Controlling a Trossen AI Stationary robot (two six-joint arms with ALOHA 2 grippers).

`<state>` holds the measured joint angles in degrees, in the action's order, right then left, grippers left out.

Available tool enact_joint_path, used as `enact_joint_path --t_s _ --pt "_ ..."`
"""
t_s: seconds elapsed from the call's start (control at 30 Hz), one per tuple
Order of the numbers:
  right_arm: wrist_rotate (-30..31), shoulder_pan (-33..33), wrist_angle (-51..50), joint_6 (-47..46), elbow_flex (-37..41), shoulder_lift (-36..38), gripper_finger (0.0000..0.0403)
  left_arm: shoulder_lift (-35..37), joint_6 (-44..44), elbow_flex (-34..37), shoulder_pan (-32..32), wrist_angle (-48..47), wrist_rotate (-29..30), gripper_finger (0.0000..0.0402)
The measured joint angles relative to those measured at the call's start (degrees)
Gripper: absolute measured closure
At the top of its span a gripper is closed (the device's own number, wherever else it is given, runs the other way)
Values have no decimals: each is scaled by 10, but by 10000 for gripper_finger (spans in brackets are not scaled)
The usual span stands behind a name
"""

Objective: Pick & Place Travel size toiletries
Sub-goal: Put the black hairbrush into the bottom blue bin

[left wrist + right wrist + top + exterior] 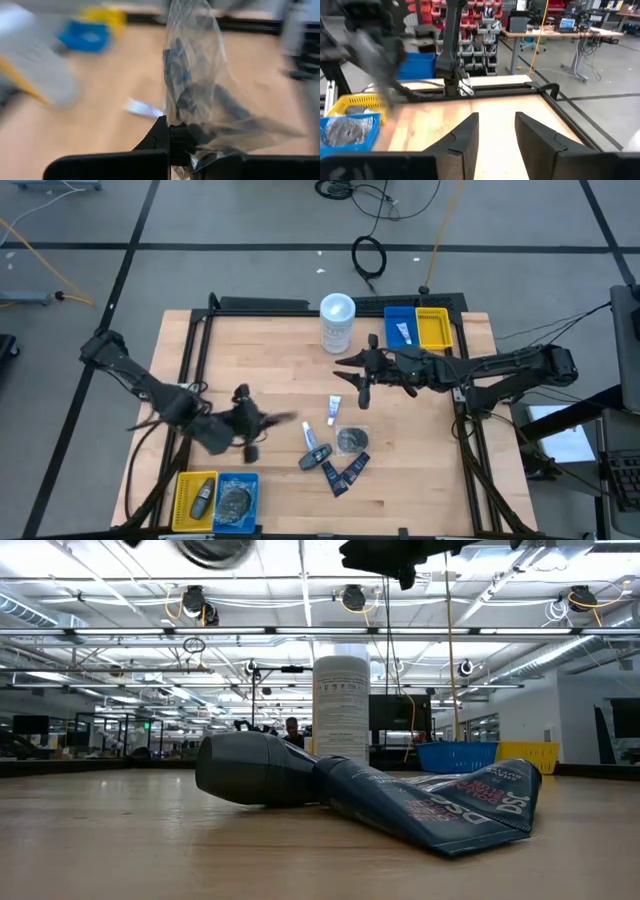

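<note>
My left gripper [250, 425] hovers over the table's near-left part, shut on a round dark clear-wrapped bundle [200, 100], which shows blurred at the low view's top [213, 550]. My right gripper [360, 388] is open above the table's middle, and nothing is between its fingers [495, 135]. On the table lie a white tube [333, 410], a dark grey mini bottle [315, 455] on its side, another wrapped bundle [351, 441] and navy sachets [340, 475]. In the low view the bottle [255, 768] lies against a sachet [440, 802]. My left gripper pinches the bundle's clear wrap [192, 142] between its two fingers, at the gathered plastic beside the dark contents. The bundle is lifted clear of the table, and loose wrap [250, 130] spreads out past the fingers. Motion blur hides from which side the fingers come.
A tall white canister [337, 323] stands at the far edge. Beside it are a blue bin [402, 327] holding a white tube and a yellow bin [433, 328]. Near-left, a yellow bin [195, 498] holds a grey bottle and a blue bin [237, 500] holds a bundle.
</note>
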<state>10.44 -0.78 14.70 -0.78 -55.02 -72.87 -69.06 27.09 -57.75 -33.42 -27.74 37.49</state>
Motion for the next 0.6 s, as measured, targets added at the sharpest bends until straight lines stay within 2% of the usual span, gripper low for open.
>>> enact_joint_path --t_s 0.17,0.3,0.4,0.6 --pt "0 0 -6 0 0 0 282 4 121 0 -48 -80 -130 390" --pt "0 0 -12 0 0 0 284 -17 187 0 -88 -98 -240 390" --pt "0 0 -14 0 0 0 282 -33 256 0 -115 -97 -270 390" --pt "0 0 -14 3 0 0 285 -67 375 0 -158 -89 -295 390"
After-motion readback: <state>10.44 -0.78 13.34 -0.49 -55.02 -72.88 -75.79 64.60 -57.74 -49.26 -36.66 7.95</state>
